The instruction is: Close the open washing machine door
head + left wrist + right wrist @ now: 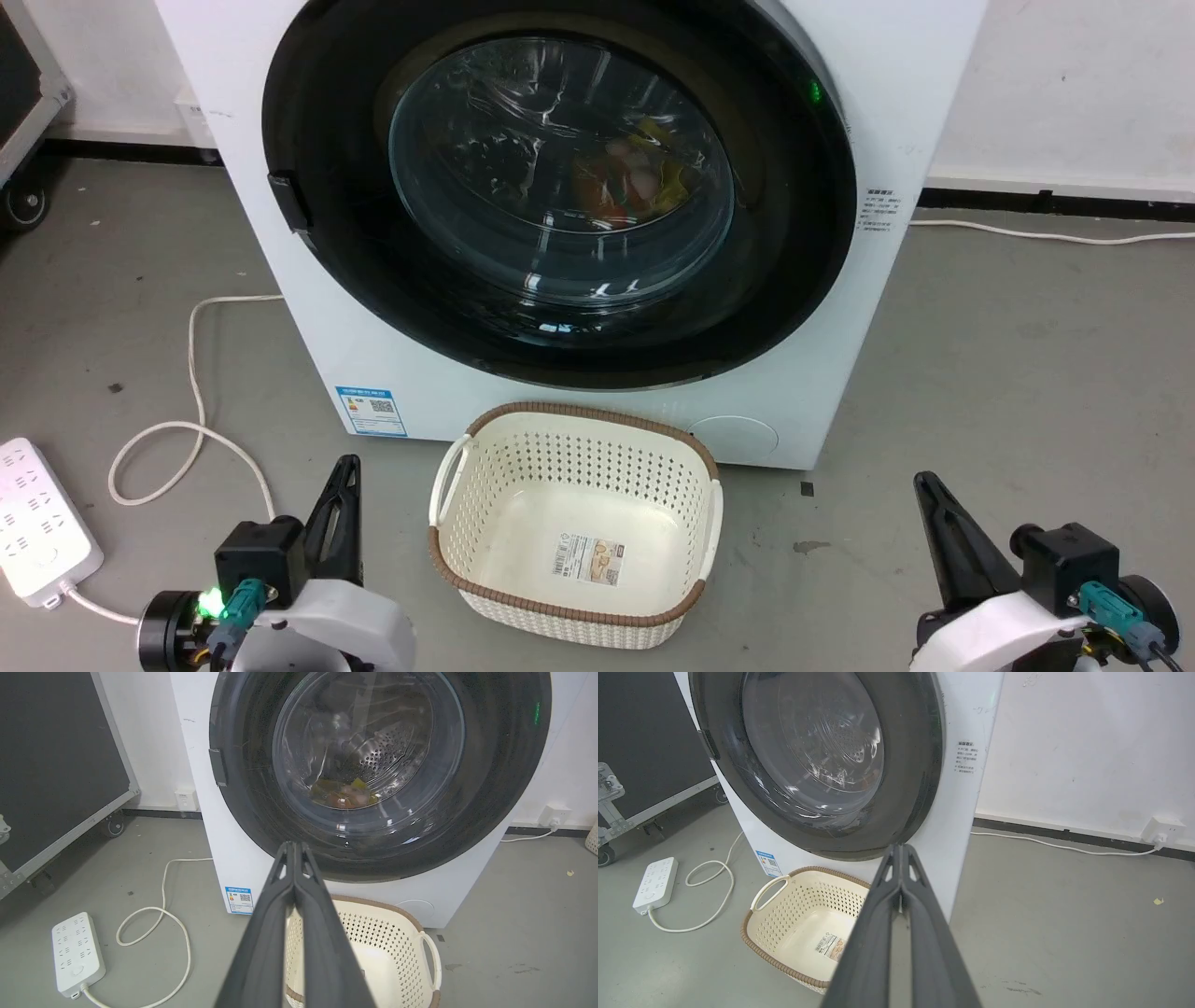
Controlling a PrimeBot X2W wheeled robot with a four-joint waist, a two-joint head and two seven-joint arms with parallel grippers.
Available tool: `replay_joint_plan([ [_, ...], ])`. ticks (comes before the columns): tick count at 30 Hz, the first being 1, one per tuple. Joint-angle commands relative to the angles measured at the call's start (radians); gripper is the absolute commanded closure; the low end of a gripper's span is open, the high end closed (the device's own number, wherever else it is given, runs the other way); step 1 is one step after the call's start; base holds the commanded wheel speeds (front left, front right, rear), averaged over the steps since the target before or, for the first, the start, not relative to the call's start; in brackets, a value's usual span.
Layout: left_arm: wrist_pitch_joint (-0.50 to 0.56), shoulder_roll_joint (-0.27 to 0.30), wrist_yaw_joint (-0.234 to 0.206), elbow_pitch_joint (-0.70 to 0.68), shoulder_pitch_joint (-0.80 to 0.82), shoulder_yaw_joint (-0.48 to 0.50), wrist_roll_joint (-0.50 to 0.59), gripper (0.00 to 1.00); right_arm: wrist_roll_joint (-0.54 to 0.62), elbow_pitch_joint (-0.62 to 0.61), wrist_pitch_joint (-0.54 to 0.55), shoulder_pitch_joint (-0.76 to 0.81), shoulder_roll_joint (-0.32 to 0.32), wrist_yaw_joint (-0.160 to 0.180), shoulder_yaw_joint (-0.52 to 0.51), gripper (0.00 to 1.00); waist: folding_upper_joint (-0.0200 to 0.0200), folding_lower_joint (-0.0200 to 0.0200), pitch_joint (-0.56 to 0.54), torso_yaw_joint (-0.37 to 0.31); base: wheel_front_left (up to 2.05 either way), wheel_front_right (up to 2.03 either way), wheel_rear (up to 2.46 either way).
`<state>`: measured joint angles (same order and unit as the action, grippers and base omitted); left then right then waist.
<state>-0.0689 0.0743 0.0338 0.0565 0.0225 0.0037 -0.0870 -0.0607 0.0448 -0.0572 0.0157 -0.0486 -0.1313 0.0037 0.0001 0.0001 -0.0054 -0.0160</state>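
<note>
Left gripper (347, 464); beyond — door (560, 187) (flush) frontward

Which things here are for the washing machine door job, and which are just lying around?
For the job:
- washing machine door, which looks shut already
- washing machine
- left gripper, shut
- right gripper, shut

Just lying about:
- cream basket
- power strip
- white cable
- black wheeled case

The basket (588, 409) sits before the washing machine (429, 397) (power strip (37, 523) leftward).
</note>
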Motion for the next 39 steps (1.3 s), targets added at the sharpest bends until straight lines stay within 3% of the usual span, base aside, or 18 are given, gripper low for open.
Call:
replay_joint_plan([
  [1, 0.006, -0.006, -0.006, -0.007, -0.012, -0.002, 0.013, 1.00, 0.010, -0.011, 0.004, -0.011, -0.001, 0.000, -0.002, 1.00, -0.0001, 0.0000, 0.000, 0.001, 0.00, 0.00, 0.00],
  [39, 0.069, -0.024, -0.034, -0.056, -0.022, -0.004, 0.087, 1.00, 0.061, -0.045, 0.057, -0.016, -0.002, 0.001, -0.004, 1.00, -0.0001, -0.0001, 0.005, 0.016, 0.00, 0.00, 0.00],
])
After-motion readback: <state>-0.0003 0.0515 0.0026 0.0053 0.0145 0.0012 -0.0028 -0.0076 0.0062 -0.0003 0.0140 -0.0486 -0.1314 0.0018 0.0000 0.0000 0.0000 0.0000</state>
